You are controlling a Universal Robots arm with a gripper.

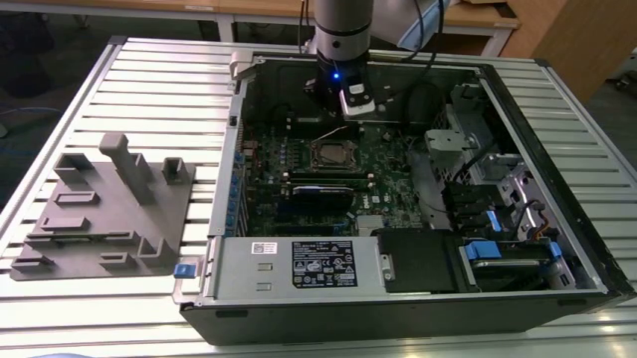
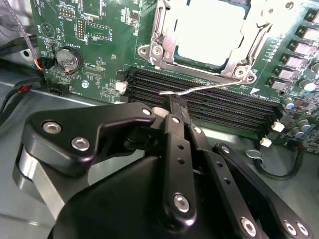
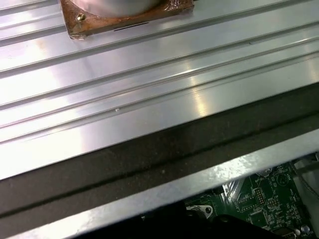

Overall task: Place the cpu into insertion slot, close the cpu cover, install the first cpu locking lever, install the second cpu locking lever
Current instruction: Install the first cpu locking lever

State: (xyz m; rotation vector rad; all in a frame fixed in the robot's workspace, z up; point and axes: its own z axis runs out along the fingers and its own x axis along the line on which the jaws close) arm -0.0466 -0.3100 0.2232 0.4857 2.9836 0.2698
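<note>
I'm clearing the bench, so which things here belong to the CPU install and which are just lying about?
For the job: cpu, cpu cover, locking lever, gripper.
Lying about: grey fixture tray, coin battery, memory slots, power supply.

I've got my arm (image 1: pixel 344 22) hanging straight down, wrist vertical; gripper (image 2: pixel 175 103) points downward, black fingers (image 2: pixel 173 147) pressed together at the tips.

Lab: slatted aluminium bench (image 1: pixel 149 82), opened computer (image 1: pixel 398 319)

Silver cpu (image 2: pixel 209 30) seated flat in insertion slot (image 1: pixel 313 156); cpu cover (image 2: pixel 159 30) down around it; locking lever (image 2: pixel 214 87) unlatched
</note>
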